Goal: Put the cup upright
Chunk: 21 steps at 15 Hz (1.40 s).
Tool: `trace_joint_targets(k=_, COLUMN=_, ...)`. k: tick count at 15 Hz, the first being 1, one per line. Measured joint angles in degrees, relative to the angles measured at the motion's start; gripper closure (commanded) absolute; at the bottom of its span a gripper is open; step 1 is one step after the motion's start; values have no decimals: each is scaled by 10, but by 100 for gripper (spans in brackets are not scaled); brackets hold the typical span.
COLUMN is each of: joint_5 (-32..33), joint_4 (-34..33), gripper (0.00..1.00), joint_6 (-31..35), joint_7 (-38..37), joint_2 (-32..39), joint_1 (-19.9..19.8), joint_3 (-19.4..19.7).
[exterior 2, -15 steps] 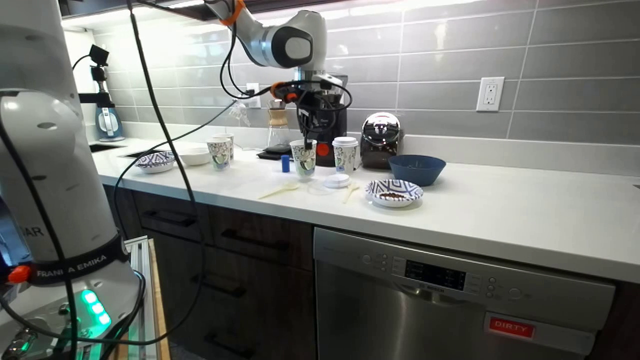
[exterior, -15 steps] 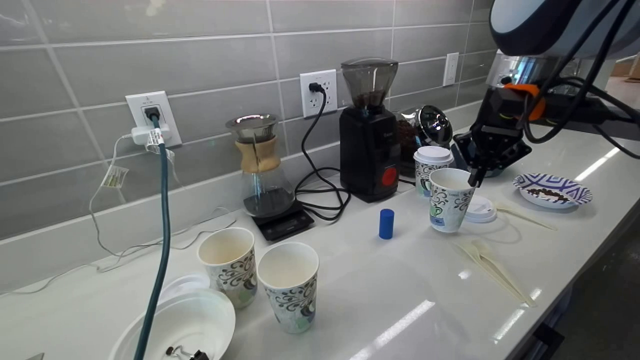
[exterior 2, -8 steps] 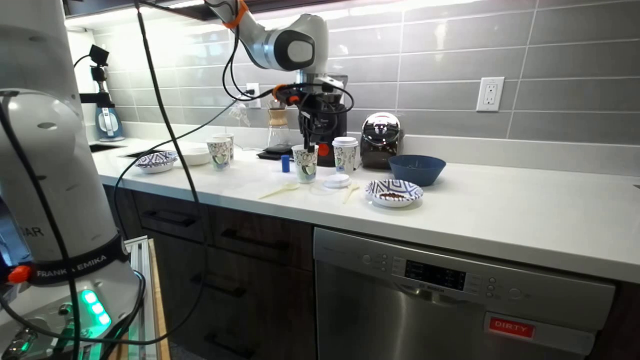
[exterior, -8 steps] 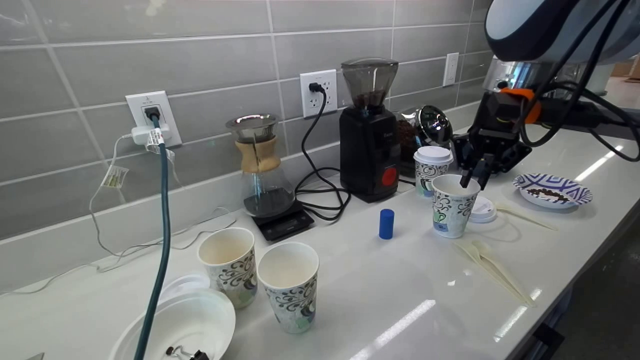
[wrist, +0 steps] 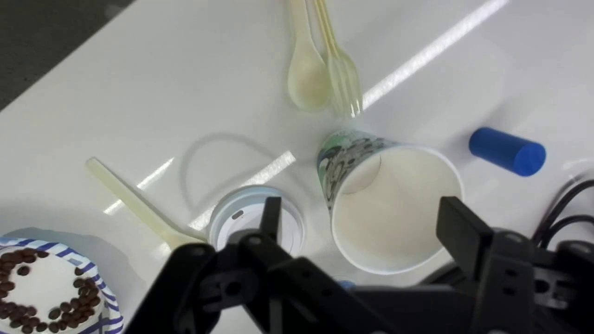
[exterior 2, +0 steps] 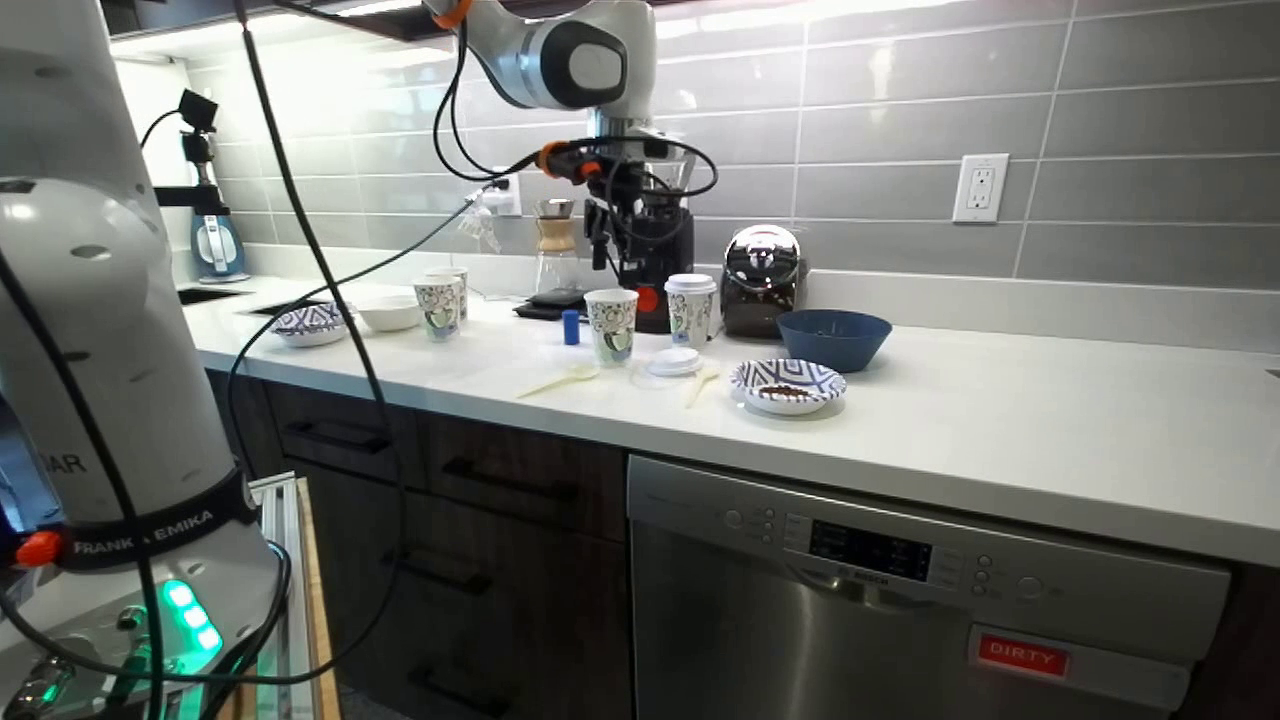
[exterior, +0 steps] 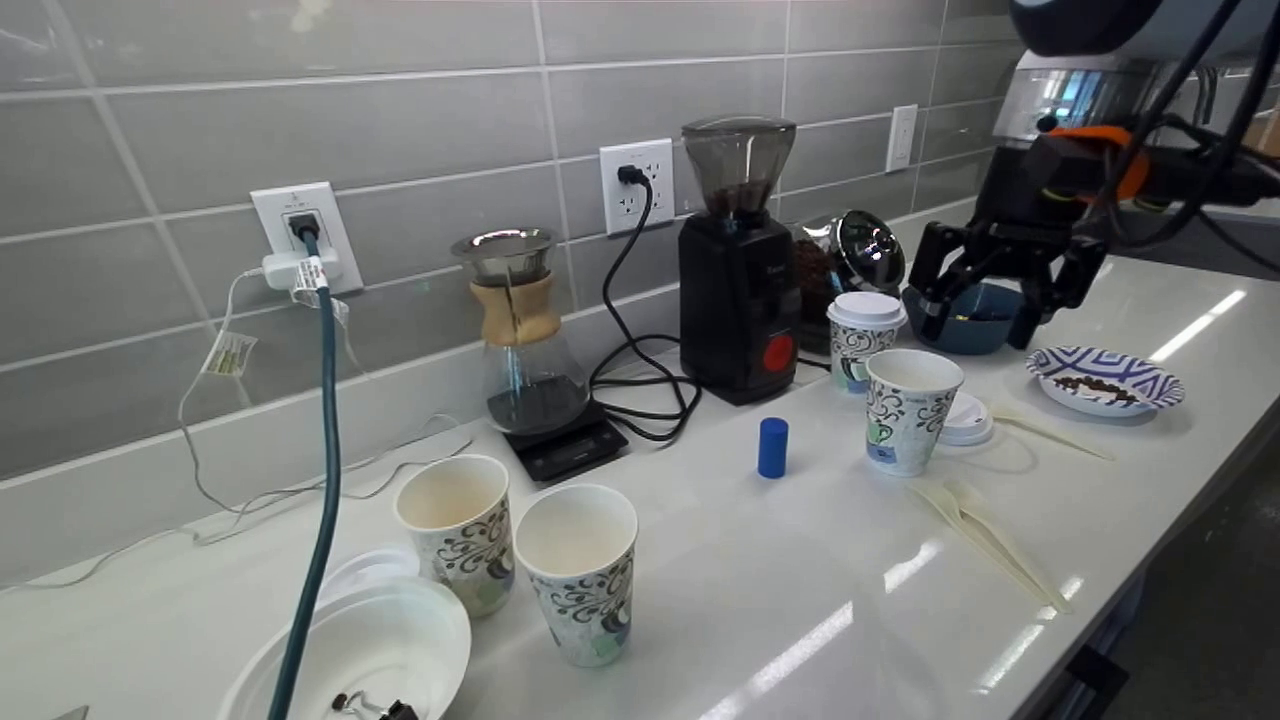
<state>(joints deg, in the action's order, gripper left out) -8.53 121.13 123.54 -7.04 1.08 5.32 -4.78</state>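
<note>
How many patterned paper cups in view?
4: task cup and lidded cup near the grinder; rear cup and front cup by the white bowl. More could be hidden.

A white counter (exterior 2: 1050, 430) is running along a wall (exterior: 660, 40), and shiny gray tiles (exterior: 420, 120) are covering it. White outlets (exterior 2: 980, 188) are sitting on the tiles. In an exterior view, bright light (exterior 2: 340, 90) is glowing high on the wall. Streaks of light (exterior: 780, 660) are lying on the counter. Under it, dark drawers (exterior 2: 540, 580) are sitting beside a silver dishwasher (exterior 2: 800, 640), and its red sign (exterior 2: 1023, 655) is saying "DIRTY". A dark floor (exterior: 1220, 580) is showing past the counter.
</note>
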Motion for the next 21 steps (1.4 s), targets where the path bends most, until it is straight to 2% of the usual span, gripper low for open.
trace_joint_targets(k=3, joint_5=22, joint_4=-2, gripper=0, joint_6=-58, joint_7=94, joint_2=-37, joint_1=-14, joint_3=17)
trace_joint_targets(k=8, joint_5=22, joint_4=-17, gripper=0, joint_6=-69, joint_7=179, joint_2=-47, joint_1=-46, joint_3=56)
trace_joint_targets(k=12, joint_5=63, joint_4=-16, gripper=0, joint_6=-27, joint_7=189, joint_2=-17, joint_1=-52, joint_3=61)
trace_joint_targets(k=21, joint_5=82, joint_4=-11, gripper=0, joint_6=-2, joint_7=212, joint_2=-4, joint_1=-50, joint_3=54)
